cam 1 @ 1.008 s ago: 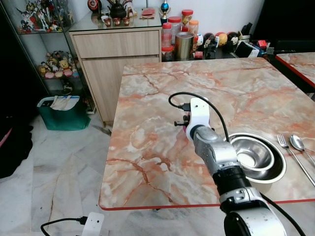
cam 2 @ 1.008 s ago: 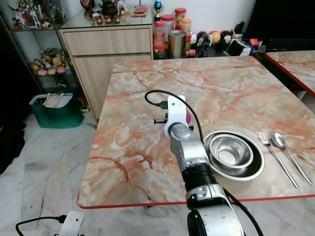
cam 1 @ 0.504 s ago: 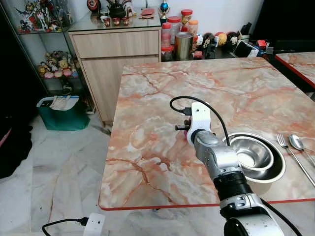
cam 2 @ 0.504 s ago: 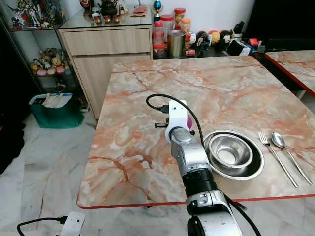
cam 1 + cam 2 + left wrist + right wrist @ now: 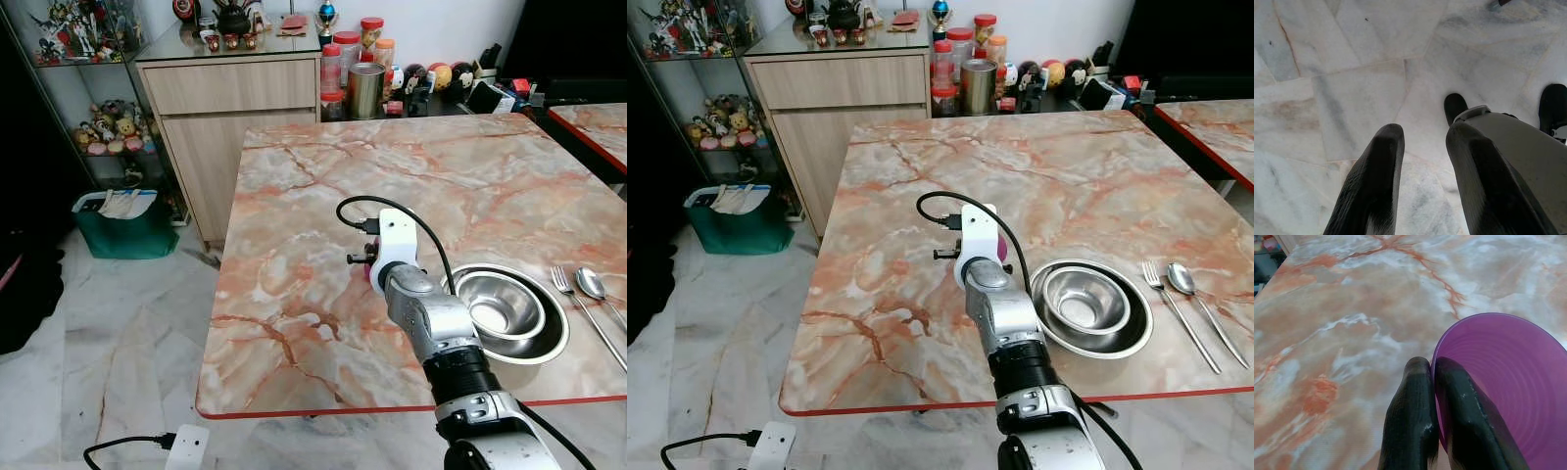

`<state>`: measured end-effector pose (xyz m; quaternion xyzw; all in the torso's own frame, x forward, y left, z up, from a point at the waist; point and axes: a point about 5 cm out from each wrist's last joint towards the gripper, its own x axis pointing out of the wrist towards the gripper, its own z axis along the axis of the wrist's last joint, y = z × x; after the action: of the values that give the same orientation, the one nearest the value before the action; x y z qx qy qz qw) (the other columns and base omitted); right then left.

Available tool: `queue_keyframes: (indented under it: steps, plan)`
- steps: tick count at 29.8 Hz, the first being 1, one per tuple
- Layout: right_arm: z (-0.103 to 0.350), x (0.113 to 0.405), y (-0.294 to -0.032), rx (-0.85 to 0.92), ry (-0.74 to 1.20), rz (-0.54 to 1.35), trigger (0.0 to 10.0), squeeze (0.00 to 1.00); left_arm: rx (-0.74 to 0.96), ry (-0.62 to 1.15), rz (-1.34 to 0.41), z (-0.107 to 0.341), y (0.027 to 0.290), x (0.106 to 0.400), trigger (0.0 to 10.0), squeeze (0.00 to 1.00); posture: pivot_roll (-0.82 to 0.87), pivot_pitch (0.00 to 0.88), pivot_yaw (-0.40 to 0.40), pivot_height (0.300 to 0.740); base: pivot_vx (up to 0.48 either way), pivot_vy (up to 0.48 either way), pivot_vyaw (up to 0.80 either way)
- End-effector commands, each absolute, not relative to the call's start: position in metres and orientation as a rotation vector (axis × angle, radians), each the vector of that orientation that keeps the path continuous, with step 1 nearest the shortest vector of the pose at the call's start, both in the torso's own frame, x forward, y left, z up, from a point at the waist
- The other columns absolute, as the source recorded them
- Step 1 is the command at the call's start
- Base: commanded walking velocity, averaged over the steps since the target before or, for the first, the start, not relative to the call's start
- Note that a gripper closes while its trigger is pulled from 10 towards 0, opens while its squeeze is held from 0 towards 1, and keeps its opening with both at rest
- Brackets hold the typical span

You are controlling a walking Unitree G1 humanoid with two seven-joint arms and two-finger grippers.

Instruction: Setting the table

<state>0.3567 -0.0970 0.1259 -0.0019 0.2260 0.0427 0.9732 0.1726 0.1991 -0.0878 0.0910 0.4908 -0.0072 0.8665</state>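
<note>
A: Containers first?
B: One steel bowl [image 5: 500,311] sits inside one wider steel plate [image 5: 554,343], lower right of the head view, on the marble counter [image 5: 323,196]. The bowl looks empty. One purple cup [image 5: 1508,382], open mouth toward the wrist camera, nothing in it.

A: Who has the cup?
B: The right gripper [image 5: 1434,377]. Its two black fingers [image 5: 1411,416] are clenched on the cup's rim, one inside and one outside. In the head view it is mid-frame over the counter, just left of the plate, a sliver of purple beside the white wrist block.

A: Cup on the counter or lifted?
B: Can't tell.

A: Cutlery count?
B: One fork [image 5: 584,302] and one spoon [image 5: 598,289], side by side at the right edge of the frame, just right of the plate.

A: Left arm?
B: The left gripper [image 5: 1425,142] hangs over the marble floor [image 5: 1352,73], fingers parted and holding nothing.

A: Edges, room?
B: The counter's red-trimmed near edge runs along the lower frame. The plate sits near that edge. Wide bare marble lies left of and beyond the cup. A wooden cabinet [image 5: 230,117] stands upper left, a green bin [image 5: 122,230] on the floor at the left.
</note>
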Motion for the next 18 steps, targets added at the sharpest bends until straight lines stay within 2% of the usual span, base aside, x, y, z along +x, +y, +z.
queue_keyframes:
  steps: [1, 18]
  plan:
    - [0.1322, 0.3566, -0.0940, -0.004, 0.434, 0.098, 10.0, 0.00, 0.187, 1.040, -0.012, -0.0888, 0.1999, 0.1703, 10.0, 0.00, -0.03, 0.015, 0.010, 0.736, 0.000, 0.000, 0.00]
    - [0.1322, 0.3562, -0.0944, -0.004, 0.435, 0.092, 10.0, 0.00, 0.187, 1.040, -0.015, -0.0886, 0.1995, 0.1708, 10.0, 0.00, -0.03, 0.017, 0.012, 0.736, 0.000, 0.000, 0.00]
